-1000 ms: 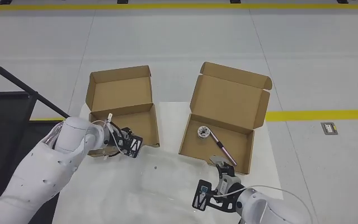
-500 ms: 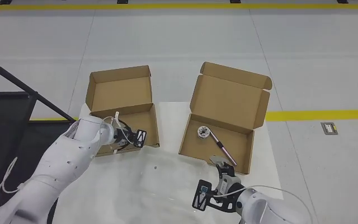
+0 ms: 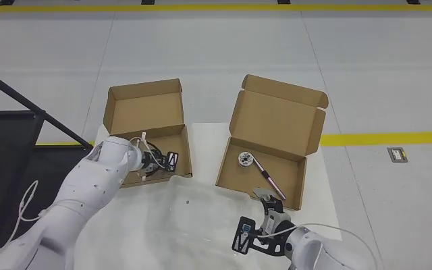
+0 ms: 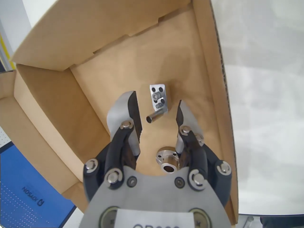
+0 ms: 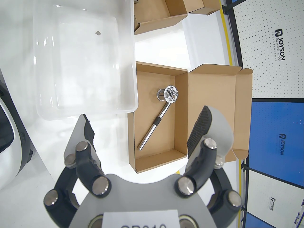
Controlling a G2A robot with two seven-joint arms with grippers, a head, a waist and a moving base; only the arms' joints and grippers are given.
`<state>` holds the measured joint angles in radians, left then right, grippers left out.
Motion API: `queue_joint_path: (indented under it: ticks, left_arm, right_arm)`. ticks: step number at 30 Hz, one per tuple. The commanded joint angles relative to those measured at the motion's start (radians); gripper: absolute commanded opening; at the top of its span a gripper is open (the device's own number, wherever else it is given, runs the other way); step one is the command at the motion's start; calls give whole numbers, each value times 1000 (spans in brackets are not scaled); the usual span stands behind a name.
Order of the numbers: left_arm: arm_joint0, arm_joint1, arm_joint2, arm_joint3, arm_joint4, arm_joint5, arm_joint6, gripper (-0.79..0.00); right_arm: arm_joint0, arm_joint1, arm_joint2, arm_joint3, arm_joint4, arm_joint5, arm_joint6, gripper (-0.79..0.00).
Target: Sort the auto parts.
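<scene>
My left gripper (image 4: 156,111) is partly open, above the left cardboard box (image 4: 95,91). A small metal plate with holes and a short tube (image 4: 158,100) lies on the box floor beneath the fingertips, touching neither. A round metal flange (image 4: 167,159) sits closer to the wrist. From above, the left gripper (image 3: 169,160) is over that left box (image 3: 179,138). My right gripper (image 5: 146,119) hangs open and holds nothing, near the table's front. Beyond it the right box (image 5: 156,160) holds a round metal part (image 5: 169,94) and a slim rod (image 5: 152,129).
A clear plastic bin (image 5: 83,48) sits between the boxes toward the front, with a tiny speck (image 5: 97,33) inside. Both box lids stand open at the back (image 3: 277,121). A black frame (image 3: 27,108) runs along the table's left side.
My left gripper has moved from over the left box's front edge farther over the box, and lower. The right arm has stayed still.
</scene>
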<state>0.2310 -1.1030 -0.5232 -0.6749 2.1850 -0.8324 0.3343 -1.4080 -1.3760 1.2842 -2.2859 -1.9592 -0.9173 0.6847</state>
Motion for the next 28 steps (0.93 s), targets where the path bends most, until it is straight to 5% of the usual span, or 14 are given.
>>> queue_joint_path:
  ticks: [1,10,19,25,27,28]
  left_arm:
    - [-8,-1,-7,7,-1,8,15,-413]
    - [-18,62,-105,-77,-19,25,206,-403]
    - [146,185,-314,-335,-116,32,348,-342]
    - [275,241,-454,-479,-198,50,307,-203]
    - [308,251,-487,-516,-229,63,287,0]
    - [320,254,-499,-531,-241,62,269,0]
  right_arm:
    - [0,0,0,0,0,0,0,0]
    - [0,0,0,0,0,0,0,0]
    - [0,0,0,0,0,0,0,0]
    - [0,0,0,0,0,0,0,0]
    - [0,0,0,0,0,0,0,0]
    - [0,0,0,0,0,0,0,0]
